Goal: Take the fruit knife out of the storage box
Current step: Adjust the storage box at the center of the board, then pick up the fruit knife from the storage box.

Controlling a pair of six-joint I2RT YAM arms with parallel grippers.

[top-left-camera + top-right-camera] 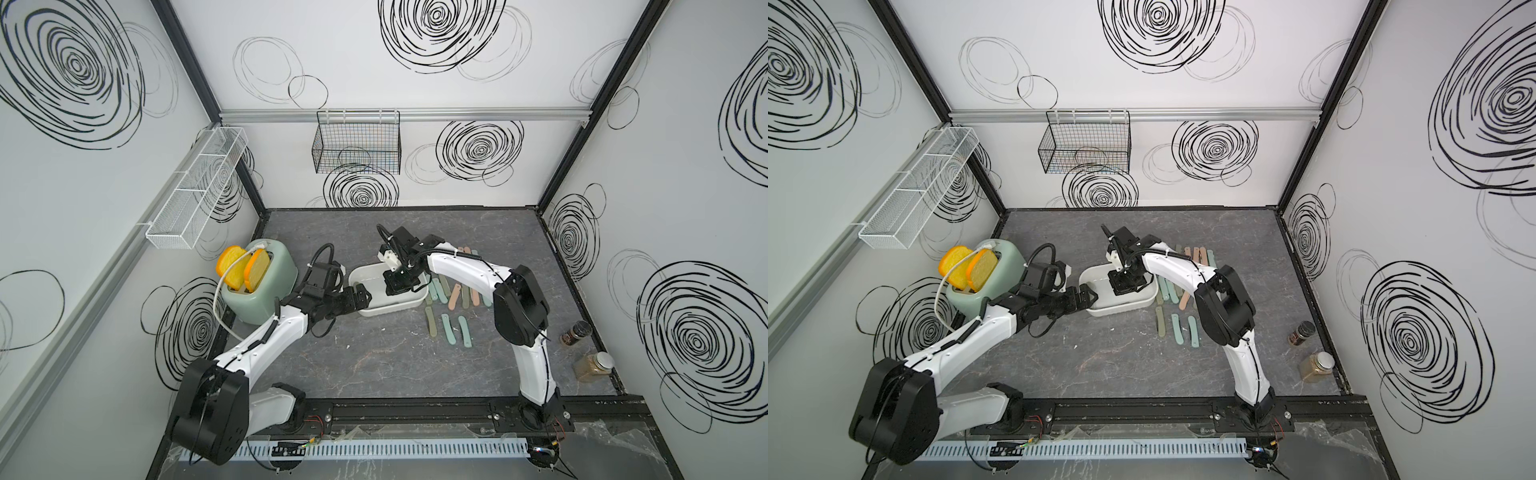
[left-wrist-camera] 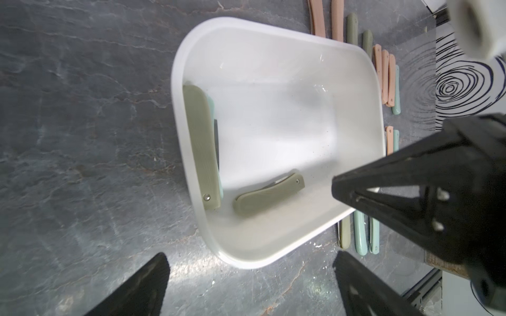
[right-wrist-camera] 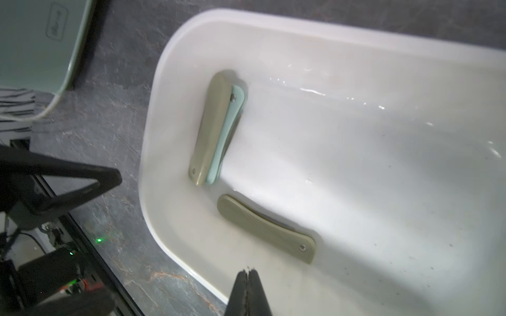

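Note:
The white storage box (image 1: pixel 376 311) (image 1: pixel 1100 311) stands mid-table. Three folded fruit knives lie in it. One olive knife (image 2: pixel 268 197) (image 3: pixel 267 229) rests flat on the floor of the box. A second olive knife (image 2: pixel 201 145) (image 3: pixel 212 128) leans on a mint one (image 3: pixel 236 109) along the end wall. My right gripper (image 3: pixel 248 270) (image 1: pixel 397 286) hangs shut and empty inside the box, just short of the flat olive knife. My left gripper (image 2: pixel 249 255) (image 1: pixel 359 297) stands open at the box's near-left corner (image 2: pixel 241 262), holding nothing.
A green toaster (image 1: pixel 259 291) with two bread slices stands left of the box, behind my left arm. Several folded knives (image 1: pixel 453 291) lie in rows on the table right of the box. Two jars (image 1: pixel 575 332) (image 1: pixel 594 365) stand at the right wall. Wire baskets (image 1: pixel 357 141) hang on the walls.

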